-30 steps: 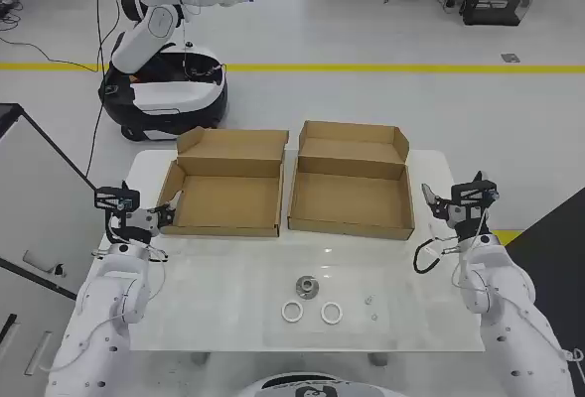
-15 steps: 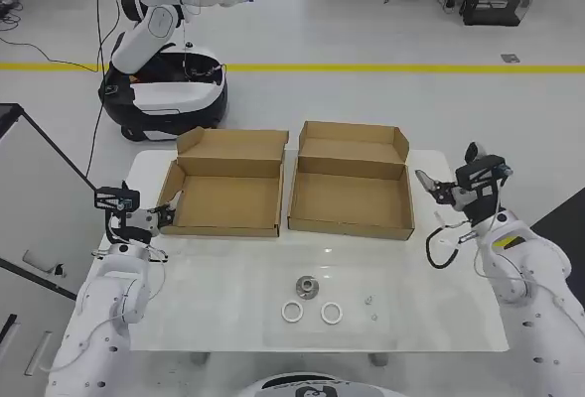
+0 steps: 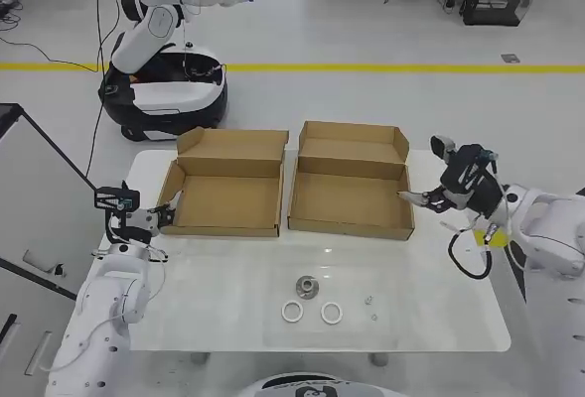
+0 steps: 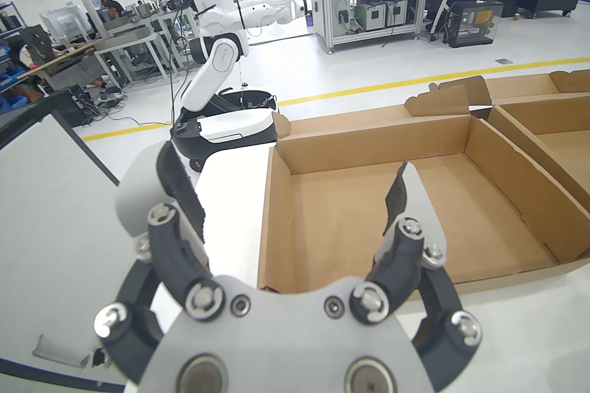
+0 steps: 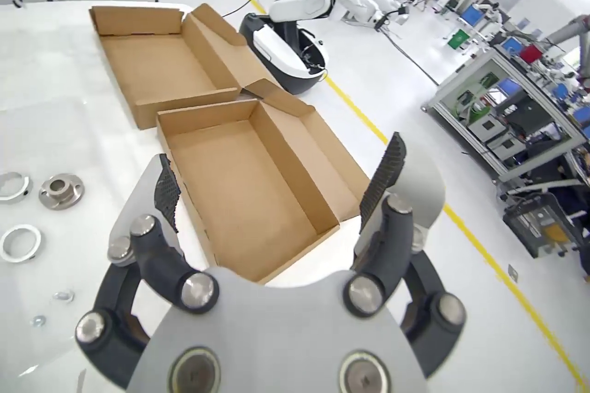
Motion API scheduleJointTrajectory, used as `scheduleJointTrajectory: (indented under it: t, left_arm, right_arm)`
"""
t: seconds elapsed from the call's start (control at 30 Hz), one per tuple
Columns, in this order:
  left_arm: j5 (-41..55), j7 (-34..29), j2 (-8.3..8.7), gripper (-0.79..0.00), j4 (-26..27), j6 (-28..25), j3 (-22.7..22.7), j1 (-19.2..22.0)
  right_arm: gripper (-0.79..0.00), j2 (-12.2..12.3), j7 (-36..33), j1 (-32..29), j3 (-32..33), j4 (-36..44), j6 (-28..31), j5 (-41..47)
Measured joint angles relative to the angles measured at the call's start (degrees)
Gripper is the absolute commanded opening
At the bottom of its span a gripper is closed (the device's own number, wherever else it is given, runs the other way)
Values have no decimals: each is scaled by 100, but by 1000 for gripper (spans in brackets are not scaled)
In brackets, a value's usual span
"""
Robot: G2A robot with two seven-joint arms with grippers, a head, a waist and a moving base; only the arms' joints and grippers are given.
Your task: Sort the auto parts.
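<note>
Two open, empty cardboard boxes stand side by side at the back of the white table, the left box [image 3: 222, 198] and the right box [image 3: 352, 198]. Near the front lie a metal flanged hub [image 3: 305, 288], two silver rings [image 3: 292, 312] [image 3: 331, 314] and two small nuts [image 3: 369, 299] [image 3: 374, 317]. My left gripper [image 3: 170, 210] [image 4: 283, 157] hovers open at the left box's outer wall [image 4: 276, 219]. At the right box's outer corner [image 5: 239, 183], my right gripper [image 3: 423, 174] [image 5: 281, 148] is open and holds nothing. The hub [image 5: 61, 191] and rings [image 5: 19, 245] lie well away from it.
Another white robot [image 3: 168, 79] stands on the floor beyond the table. A dark-framed panel [image 3: 14, 198] borders the table's left side. Bare tabletop [image 3: 222, 298] stretches between the boxes and the parts.
My right arm has swung in from the table's right edge toward the right box, and its gripper has turned to face that box's corner. The left arm and the parts have not moved.
</note>
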State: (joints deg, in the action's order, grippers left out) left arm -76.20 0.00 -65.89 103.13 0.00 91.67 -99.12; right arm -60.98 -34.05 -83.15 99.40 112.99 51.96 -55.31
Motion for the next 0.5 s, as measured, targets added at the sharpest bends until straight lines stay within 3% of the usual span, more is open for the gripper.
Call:
scheduleJointTrajectory:
  t: [0.3, 0.5]
  left_arm:
    - [0, 0, 0, 0, 0, 0, 0, 0]
    - [0, 0, 0, 0, 0, 0, 0, 0]
  right_arm:
    - [0, 191, -1361, 405, -497, 220, 434, 855]
    - [0, 481, -1471, 484, -1058, 463, 356, 750]
